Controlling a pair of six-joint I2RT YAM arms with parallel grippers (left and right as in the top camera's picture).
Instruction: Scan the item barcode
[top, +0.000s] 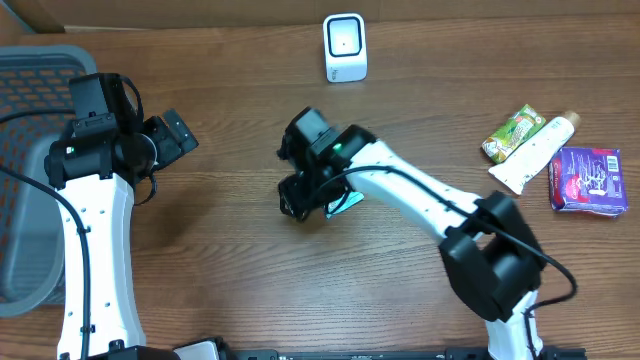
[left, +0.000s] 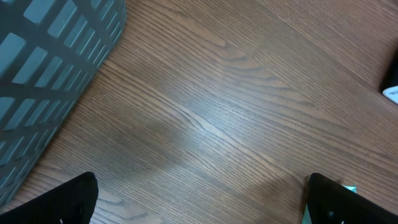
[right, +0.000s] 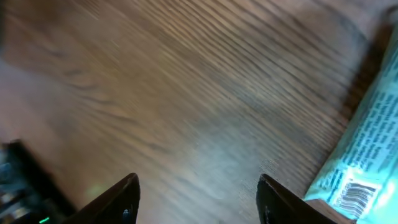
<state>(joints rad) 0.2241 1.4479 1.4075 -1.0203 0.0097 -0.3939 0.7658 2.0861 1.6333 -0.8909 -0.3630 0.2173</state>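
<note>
From above, a white scanner (top: 345, 47) stands at 12 o'clock on the desk (top: 220, 260). The right gripper (top: 298, 196) hangs over the middle of the desk. Only a corner of the teal packet (top: 347, 203) shows there, lying flat just at the gripper's 3 o'clock side and half hidden under the arm. The left gripper (top: 178, 134) is at 9 o'clock, near a grey basket (top: 25, 160). At 3 o'clock lie a green pouch (top: 512, 132), a white tube (top: 535, 152) and a purple pack (top: 588, 180); their print is too small to read.

In the left wrist view, the left gripper's two fingers are spread wide over bare wood. The basket fills the 10 o'clock corner.

The right wrist view is blurred. The right gripper's fingers (right: 121, 198) stand apart with only wood between them, pinching nothing. The teal packet lies at 4 o'clock, just outside one finger. Its long axis runs from 5 o'clock up toward 1 o'clock. A barcode (right: 348, 194) sits face up at its lower end. The lines of small print cannot be read.
</note>
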